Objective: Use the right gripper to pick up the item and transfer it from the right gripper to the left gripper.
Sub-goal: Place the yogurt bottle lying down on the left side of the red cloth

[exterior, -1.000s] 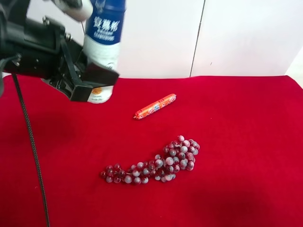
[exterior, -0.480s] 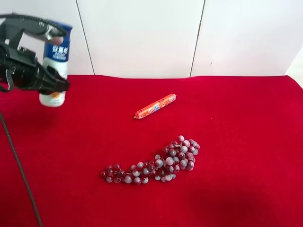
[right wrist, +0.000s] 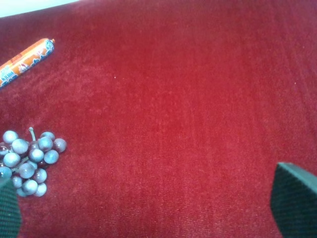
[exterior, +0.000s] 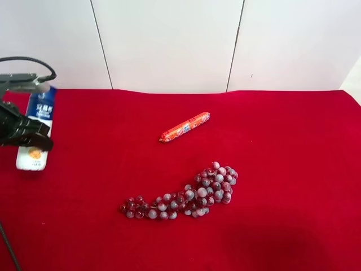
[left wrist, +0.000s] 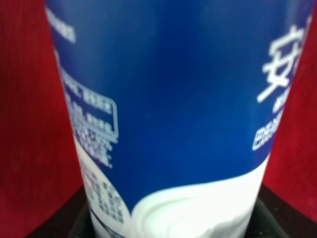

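Gripping the item (exterior: 40,110) tipped over with the left gripper (exterior: 32,139), out by the exterior high view's left edge of the red desk (exterior: 282,169), fingers (left wrist: 292,223) clamped on the white lower body just under the blue label: a low hold, probably chosen to leave the upper part free during the pass. Cannot tell whether resting on the cloth or hanging just above it. Over to the right gripper (right wrist: 151,208): fingers spread wide, nothing between them, hovering above bare cloth beside the grapes (right wrist: 29,161), well apart from the sausage stick (right wrist: 25,62). Judging by that, handed over already, with only a steady hold or a set-down left.
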Robot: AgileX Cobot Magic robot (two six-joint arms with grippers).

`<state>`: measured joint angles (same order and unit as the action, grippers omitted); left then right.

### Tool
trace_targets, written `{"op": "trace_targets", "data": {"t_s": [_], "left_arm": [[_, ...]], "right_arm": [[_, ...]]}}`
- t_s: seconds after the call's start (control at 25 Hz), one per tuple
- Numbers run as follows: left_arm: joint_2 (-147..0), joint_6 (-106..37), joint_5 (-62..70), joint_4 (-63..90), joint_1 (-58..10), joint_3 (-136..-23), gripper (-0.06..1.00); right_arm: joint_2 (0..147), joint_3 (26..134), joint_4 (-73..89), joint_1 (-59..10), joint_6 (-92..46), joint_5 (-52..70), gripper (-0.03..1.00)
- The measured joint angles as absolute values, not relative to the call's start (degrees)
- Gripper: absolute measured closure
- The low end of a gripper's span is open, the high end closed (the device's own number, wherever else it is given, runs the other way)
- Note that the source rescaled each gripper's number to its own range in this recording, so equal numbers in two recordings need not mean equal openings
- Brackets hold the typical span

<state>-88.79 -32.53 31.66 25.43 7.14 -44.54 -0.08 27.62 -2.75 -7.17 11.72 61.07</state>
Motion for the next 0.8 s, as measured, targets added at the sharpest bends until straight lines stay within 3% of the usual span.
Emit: {"op": "trace_targets", "data": {"t_s": [0.8], "left_arm": [[-103.22,-26.60,39.86,19.87,8.54,-52.35,0.87]], "right_arm": [[-0.08,27.62,-2.75,-7.17,11.72,61.07,-0.03]]}}
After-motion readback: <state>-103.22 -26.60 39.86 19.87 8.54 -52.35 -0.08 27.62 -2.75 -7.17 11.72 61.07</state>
